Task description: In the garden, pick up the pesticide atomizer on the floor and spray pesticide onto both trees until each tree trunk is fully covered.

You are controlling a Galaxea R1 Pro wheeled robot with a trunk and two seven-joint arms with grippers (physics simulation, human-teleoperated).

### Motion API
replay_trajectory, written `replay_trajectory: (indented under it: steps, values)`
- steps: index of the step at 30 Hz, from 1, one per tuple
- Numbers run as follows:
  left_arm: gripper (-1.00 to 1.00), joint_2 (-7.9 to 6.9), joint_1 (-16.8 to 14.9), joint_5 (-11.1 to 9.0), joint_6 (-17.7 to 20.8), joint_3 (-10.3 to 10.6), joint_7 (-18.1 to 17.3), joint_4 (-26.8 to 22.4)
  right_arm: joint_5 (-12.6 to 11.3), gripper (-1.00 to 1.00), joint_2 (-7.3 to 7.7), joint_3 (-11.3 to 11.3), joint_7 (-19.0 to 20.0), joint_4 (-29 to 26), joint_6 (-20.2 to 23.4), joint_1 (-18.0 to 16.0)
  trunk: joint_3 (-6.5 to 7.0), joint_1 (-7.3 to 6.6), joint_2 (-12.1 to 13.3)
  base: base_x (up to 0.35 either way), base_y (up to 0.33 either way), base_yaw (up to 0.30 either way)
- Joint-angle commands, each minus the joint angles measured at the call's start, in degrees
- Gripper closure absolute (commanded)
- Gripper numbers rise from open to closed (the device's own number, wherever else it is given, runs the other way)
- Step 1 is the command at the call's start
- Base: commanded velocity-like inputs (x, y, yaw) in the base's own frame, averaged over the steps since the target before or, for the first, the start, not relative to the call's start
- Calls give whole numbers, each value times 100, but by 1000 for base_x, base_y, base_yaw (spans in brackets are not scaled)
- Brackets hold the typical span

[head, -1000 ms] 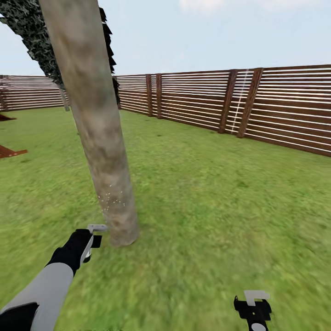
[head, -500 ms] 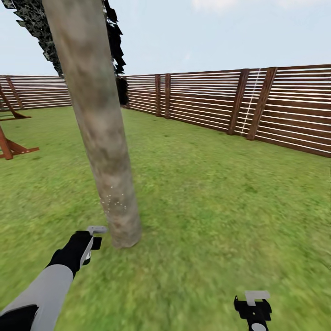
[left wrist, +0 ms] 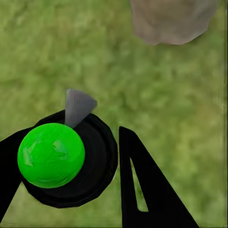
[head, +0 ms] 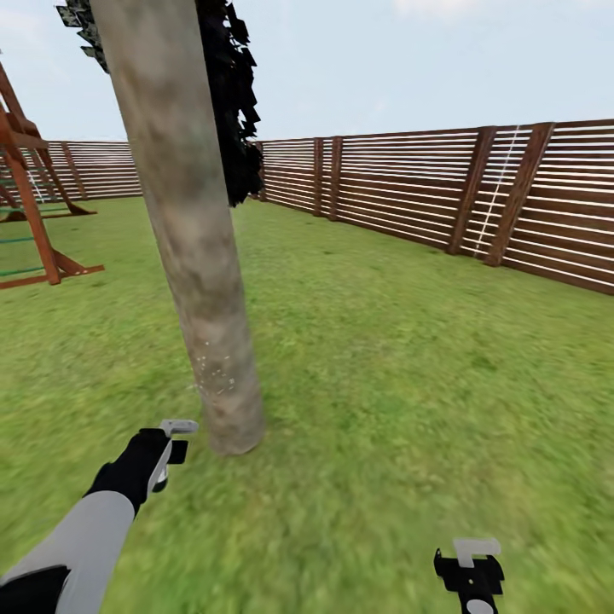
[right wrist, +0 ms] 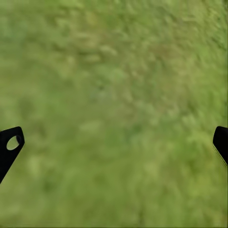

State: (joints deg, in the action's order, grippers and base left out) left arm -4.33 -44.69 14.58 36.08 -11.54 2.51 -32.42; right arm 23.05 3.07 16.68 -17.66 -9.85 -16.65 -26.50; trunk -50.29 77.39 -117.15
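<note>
We see green lawn (head: 409, 358) ringed by a brown slatted fence (head: 401, 192), a red-brown wooden frame (head: 30, 213), and pale blue sky (head: 384, 60).

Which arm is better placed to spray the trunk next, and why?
Left. Its tool holds the atomizer beside the trunk. The right tool is open, farther away over grass.

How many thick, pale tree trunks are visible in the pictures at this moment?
1. The tree trunk rises from the lawn just ahead of the left tool, and its base shows in the left wrist view. A second tree may stand outside the pictures.
</note>
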Motion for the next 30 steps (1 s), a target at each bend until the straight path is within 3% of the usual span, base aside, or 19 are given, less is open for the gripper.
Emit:
replay_trajectory:
  steps: [1,8,12,23,26,30]
  values:
    - [100,23,-4,23,24,-18,-7,16,60,-100,0,46,-10,9,-23,-5,-5,1,-2,201,-211,56]
    - [100,9,65,29,12,-88,-6,109,60,-100,24,46,-10,9,-23,15,-5,1,-2,236,-191,8]
    - [100,8,139,51,-167,-490,23,127,60,-100,11,44,-10,9,-23,20,-5,1,-2,196,-151,0]
    - [100,40,145,28,-241,-527,22,126,60,-100,1,45,-10,11,-23,22,-5,1,-2,11,-18,192]
    - [100,171,145,43,-252,-519,22,130,60,-100,1,46,-10,10,-23,22,-5,1,-2,0,-226,235]
    - [100,201,145,45,-258,-509,22,131,60,-100,6,44,-10,16,-23,25,-5,1,-2,0,-267,37]
